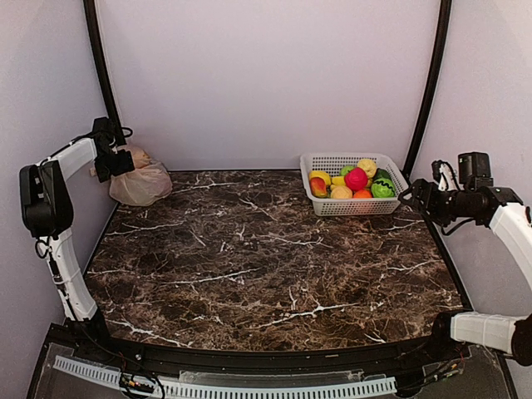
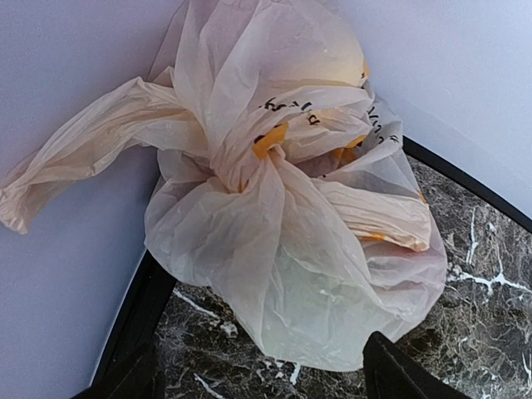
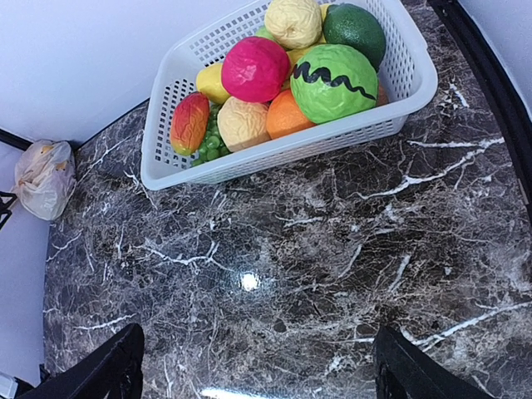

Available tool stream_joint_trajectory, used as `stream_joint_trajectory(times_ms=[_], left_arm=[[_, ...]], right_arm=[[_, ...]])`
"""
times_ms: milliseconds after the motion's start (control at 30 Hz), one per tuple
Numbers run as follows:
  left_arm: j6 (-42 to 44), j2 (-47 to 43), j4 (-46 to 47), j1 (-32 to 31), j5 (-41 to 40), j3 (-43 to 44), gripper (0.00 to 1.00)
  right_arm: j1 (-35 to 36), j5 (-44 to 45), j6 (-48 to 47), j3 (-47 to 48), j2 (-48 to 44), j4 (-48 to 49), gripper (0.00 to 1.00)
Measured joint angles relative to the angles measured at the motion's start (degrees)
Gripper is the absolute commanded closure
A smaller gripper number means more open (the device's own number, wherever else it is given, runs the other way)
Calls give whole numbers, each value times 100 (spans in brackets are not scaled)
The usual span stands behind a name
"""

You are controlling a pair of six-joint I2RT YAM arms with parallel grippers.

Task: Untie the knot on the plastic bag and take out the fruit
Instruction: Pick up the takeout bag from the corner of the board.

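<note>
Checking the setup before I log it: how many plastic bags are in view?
1. The plastic bag sits knotted in the table's far-left corner; none shows in the basket.

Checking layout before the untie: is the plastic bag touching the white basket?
Apart. The top view shows the plastic bag in the far left corner, the white basket far right, bare tabletop between.

Dark printed lettering (image 2: 293,106) runs across the creased plastic bag (image 2: 291,266), too folded to be read.

Walls (image 1: 249,83) apparently touch plastic bag (image 1: 141,184); basket (image 1: 357,206) well apart
</note>
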Motion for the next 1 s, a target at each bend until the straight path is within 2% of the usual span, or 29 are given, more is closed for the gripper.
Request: stream_joint_trajectory(times_ms=[200, 633, 700, 767, 800, 833, 867, 933, 1000], left_arm=[[-2, 603, 109, 186, -31, 507, 29], [192, 1716, 210, 328, 197, 1823, 25], [205, 1897, 223, 328, 323, 1928, 31], [219, 2037, 232, 330, 435, 1952, 49], [205, 2090, 229, 334, 487, 1956, 68], [212, 2120, 232, 334, 516, 1958, 75], [199, 2135, 227, 334, 538, 1958, 87], [203, 2142, 219, 334, 579, 1991, 97], [225, 2142, 208, 339, 621, 2083, 99]], right_arm=[[9, -39, 177, 0, 74, 35, 8], [114, -61, 511, 0, 229, 223, 8], [155, -59, 549, 0, 236, 225, 8], [234, -42, 573, 0, 245, 232, 8], [284, -42, 588, 0, 249, 236, 8], [326, -42, 592, 0, 258, 243, 8], [358, -42, 603, 0, 269, 249, 8], [400, -39, 627, 0, 284, 262, 8], [420, -39, 636, 0, 295, 267, 8]])
